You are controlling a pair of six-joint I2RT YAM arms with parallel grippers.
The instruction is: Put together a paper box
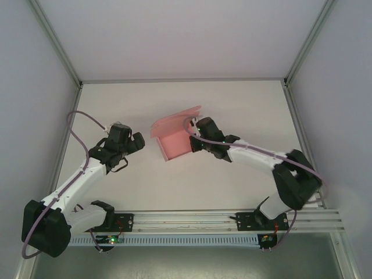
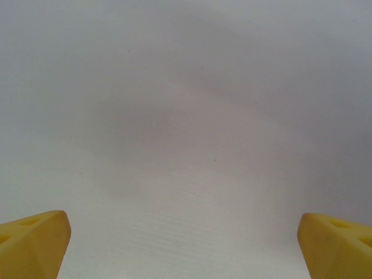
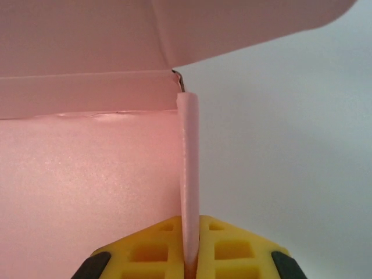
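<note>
Left gripper (image 2: pixel 185 247) (jaws wide) hovers above white surface (image 2: pixel 186 116)

we get soft, even, diffuse light, worktop (image 1: pixel 174 192) bright with faint blurry shadows, left wrist view hazy, a grey shadow patch mid-frame, paper box (image 3: pixel 87 174) close-up soft-focus, mild sheen

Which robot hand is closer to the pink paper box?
Right. The right hand pinches an upright flap of the paper box. The left hand hangs open over the table, off to the box's left, not touching it.
</note>
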